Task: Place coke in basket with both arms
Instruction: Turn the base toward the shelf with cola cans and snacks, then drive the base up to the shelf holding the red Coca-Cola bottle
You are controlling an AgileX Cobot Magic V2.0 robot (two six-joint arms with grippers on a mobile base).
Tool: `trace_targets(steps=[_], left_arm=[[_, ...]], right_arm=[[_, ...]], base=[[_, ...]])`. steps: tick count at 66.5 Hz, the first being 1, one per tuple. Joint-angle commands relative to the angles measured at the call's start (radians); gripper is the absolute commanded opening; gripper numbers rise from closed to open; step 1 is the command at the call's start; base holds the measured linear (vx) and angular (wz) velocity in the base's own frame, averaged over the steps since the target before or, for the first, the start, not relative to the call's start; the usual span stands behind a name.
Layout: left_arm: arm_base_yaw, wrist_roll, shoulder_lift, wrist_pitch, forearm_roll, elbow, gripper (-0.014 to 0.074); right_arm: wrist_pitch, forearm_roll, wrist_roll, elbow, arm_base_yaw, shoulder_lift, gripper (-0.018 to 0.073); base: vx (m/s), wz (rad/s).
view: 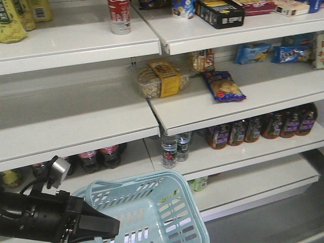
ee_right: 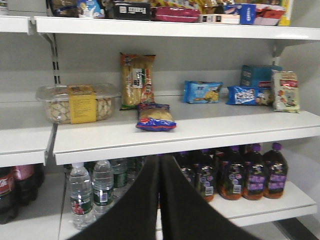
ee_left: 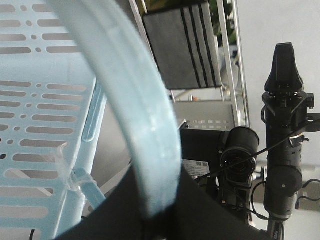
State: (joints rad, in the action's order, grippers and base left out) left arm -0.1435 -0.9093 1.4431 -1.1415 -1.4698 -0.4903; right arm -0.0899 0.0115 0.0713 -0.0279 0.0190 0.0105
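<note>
The coke [view: 119, 15] is a slim red can standing upright on the top shelf, left of centre. The pale blue basket [view: 152, 207] hangs low in front of the shelves. My left gripper [view: 109, 225] is at its near left side. In the left wrist view the left gripper [ee_left: 160, 220] is shut on the basket's curved handle [ee_left: 135, 100]. My right gripper [ee_right: 160, 165] is shut with nothing between its fingers, facing the middle shelves. The right arm [ee_left: 282, 150] stands upright off to the side, well away from the can.
A clear tub of cookies [view: 159, 78] and a blue snack bag [view: 224, 86] lie on the middle shelf. Water bottles [view: 174, 148], dark cola bottles [view: 101, 157] and juice bottles [view: 263, 126] fill the lower shelf. Boxes [view: 220, 12] sit on the top shelf to the can's right.
</note>
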Motion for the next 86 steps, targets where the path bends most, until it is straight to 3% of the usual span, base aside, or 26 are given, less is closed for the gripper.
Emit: trace_targets(steps=[1, 44, 86], left_arm=[[-0.004, -0.008, -0.029, -0.075, -0.071, -0.017, -0.0006], [-0.004, -0.008, -0.029, -0.075, -0.071, -0.017, -0.0006], [-0.004, -0.008, -0.029, -0.075, -0.071, -0.017, -0.0006]], right_arm=[[0.072, -0.004, 0.001, -0.008, -0.006, 0.013, -0.0010], [0.072, -0.004, 0.001, -0.008, -0.006, 0.013, -0.0010], [0.072, -0.004, 0.001, -0.008, -0.006, 0.013, -0.0010]], base=[[0.12, 0.47], [0.10, 0.37], [0.04, 0.14]])
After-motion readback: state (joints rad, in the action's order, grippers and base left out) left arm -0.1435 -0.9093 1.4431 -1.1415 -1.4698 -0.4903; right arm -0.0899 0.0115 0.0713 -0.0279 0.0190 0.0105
